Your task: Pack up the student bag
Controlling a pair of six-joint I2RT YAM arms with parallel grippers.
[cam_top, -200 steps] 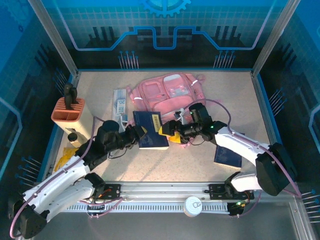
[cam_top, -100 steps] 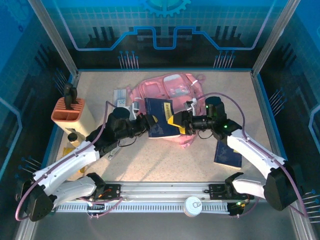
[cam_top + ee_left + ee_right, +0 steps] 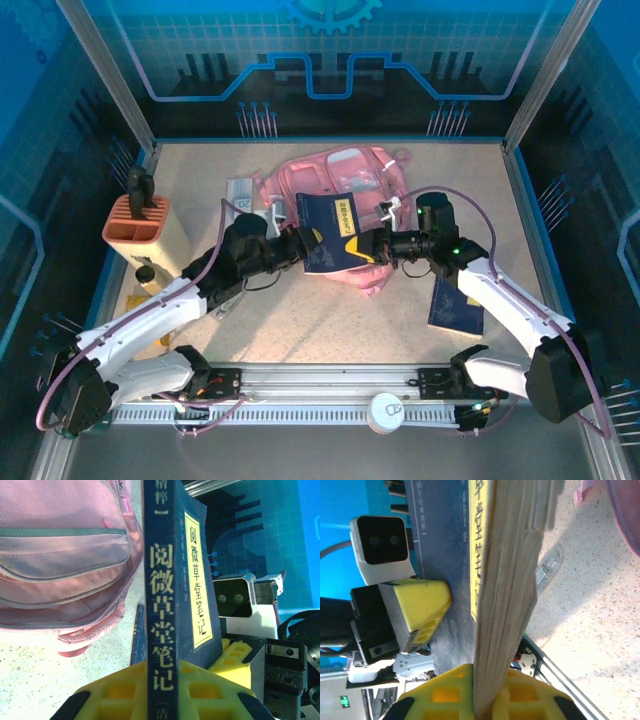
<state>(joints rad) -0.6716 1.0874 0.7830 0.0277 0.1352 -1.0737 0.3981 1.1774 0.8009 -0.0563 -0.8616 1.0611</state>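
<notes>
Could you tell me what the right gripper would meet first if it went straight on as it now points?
Shut on the blue book, the right gripper points at the left gripper, which grips the book's opposite edge. It would probably push the book into that gripper first; depth is uncertain.

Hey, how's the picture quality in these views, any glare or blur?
Top external: evenly lit and sharp. Left wrist: the table glares white beside the student bag, while the book spine reads crisp. Right wrist: the book's page edges and yellow fingers are soft, too near the lens.
</notes>
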